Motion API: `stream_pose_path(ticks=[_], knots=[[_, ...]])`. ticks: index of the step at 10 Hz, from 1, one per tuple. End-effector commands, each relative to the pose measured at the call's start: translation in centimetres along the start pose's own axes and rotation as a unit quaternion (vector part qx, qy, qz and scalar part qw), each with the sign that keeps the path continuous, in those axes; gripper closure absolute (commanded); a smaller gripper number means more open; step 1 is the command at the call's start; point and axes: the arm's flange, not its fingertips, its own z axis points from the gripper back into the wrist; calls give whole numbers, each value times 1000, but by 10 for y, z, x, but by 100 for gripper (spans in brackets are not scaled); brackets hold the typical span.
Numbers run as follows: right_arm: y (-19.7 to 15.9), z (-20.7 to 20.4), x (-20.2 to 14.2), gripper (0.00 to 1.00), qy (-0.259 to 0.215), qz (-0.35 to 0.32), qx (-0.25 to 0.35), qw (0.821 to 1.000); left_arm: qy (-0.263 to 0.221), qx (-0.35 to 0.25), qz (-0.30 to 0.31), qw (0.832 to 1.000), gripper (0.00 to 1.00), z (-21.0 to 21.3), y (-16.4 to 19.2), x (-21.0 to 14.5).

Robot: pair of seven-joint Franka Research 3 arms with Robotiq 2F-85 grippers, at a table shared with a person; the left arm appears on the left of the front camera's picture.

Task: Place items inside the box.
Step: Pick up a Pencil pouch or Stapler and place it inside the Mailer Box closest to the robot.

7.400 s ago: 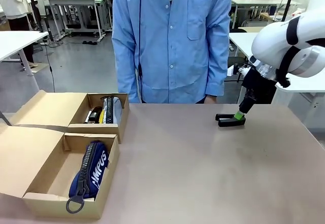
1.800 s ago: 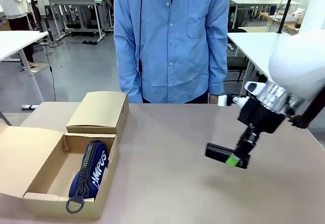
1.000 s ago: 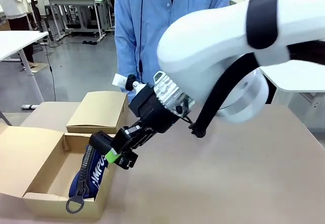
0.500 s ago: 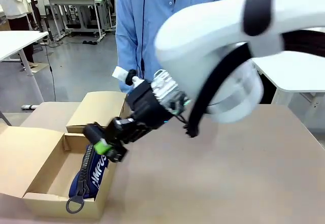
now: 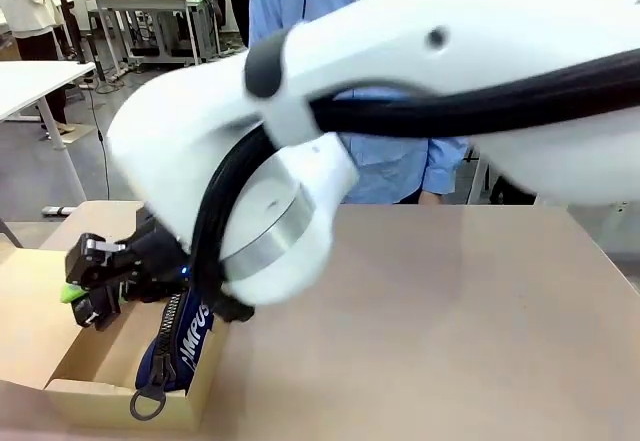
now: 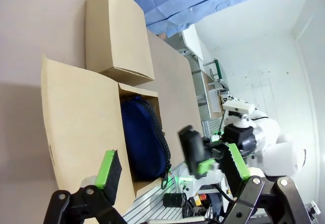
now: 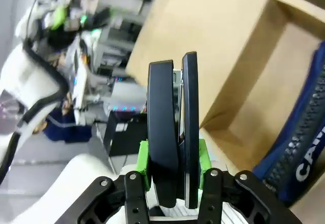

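Front view: the right fingers (image 5: 80, 296) hang over the open box (image 5: 60, 386), which holds a navy pencil case (image 5: 178, 346). Left wrist view: the left fingers (image 6: 108, 168) are spread and hold nothing, near that box on the tabletop (image 6: 30, 41). Right wrist view: a black stapler (image 7: 172, 127) is clamped between the right fingers' green pads, above the box.
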Motion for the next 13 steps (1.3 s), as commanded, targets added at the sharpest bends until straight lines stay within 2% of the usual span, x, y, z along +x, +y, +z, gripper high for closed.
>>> stream_pose_path(ticks=[1,2,3,4,6,9,10,11,13], knots=[[-5,-23,6,59,-40,-28,-33,998,-8,-12,-9,1000,0,-1,0,0],[0,0,0,59,0,0,0,1000,-8,-12,-9,1000,0,-1,0,0],[0,0,0,59,0,0,0,1000,-8,-12,-9,1000,0,-1,0,0],[-19,-19,-3,59,-14,-15,-24,1000,-8,-12,-9,1000,0,-1,0,0],[-24,-39,2,59,-22,-50,-56,997,-8,-12,-9,1000,0,-1,0,0],[-31,-46,4,59,-16,-57,-44,997,-8,-12,-9,1000,0,-1,0,0],[-32,-45,4,47,-18,-59,-43,997,-8,-12,-9,1000,0,-1,0,0],[-34,-43,3,1,-17,-55,-48,997,-8,-12,-9,1000,0,-1,0,0],[-33,-43,3,0,-15,-56,-46,997,-8,-12,-9,1000,0,-1,0,0]])
